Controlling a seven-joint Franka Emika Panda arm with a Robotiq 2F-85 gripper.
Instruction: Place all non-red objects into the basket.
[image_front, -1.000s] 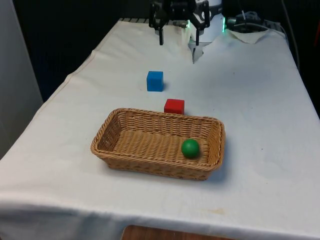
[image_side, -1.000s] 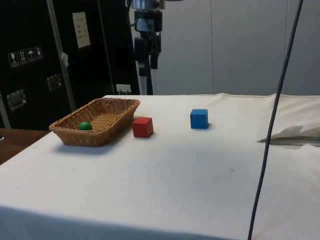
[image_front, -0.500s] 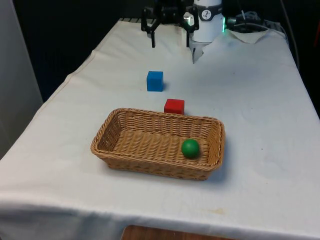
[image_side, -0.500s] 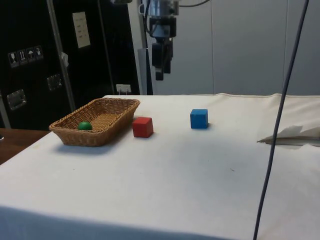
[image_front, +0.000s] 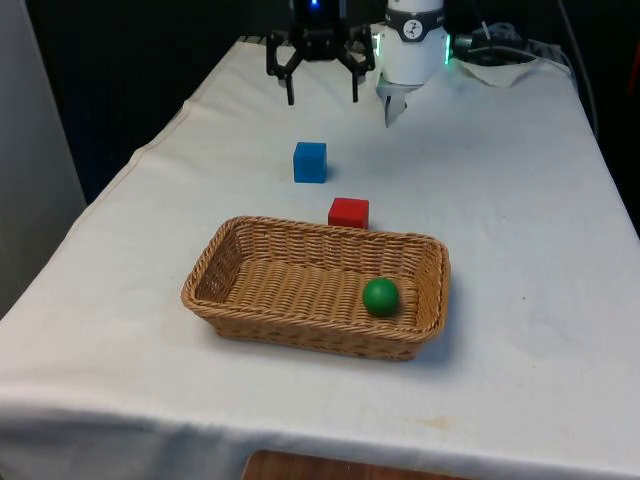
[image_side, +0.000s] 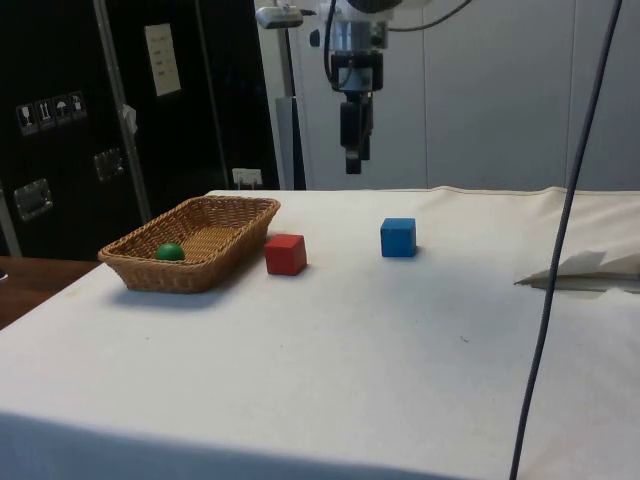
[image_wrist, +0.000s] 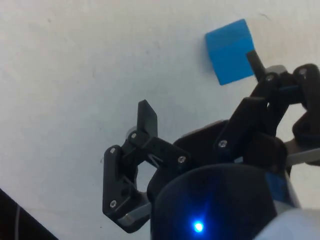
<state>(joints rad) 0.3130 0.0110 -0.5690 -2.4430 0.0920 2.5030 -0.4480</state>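
A blue cube (image_front: 310, 162) (image_side: 398, 237) sits on the white cloth beyond the red cube (image_front: 348, 212) (image_side: 285, 254). The wicker basket (image_front: 240, 258) (image_side: 213, 225) lies nearest the front camera with a green ball (image_front: 380, 296) (image_side: 170, 252) inside it. My gripper (image_front: 321, 98) (image_side: 353, 166) hangs open and empty high above the cloth, nearer the front camera than the blue cube and a little toward the front view's right. In the wrist view the blue cube (image_wrist: 229, 51) lies close beside one fingertip (image_wrist: 256, 61), while the other finger (image_wrist: 147, 117) stands over bare cloth.
A crumpled white paper sheet (image_front: 395, 103) (image_side: 585, 270) lies near the robot's base. A dark cable (image_side: 560, 230) hangs across the side view at its right. The cloth around both cubes is bare.
The gripper has travelled from near the basket toward the blue cube, moving to the front view's left and dropping a little. It stays open. The cubes, ball and basket are still.
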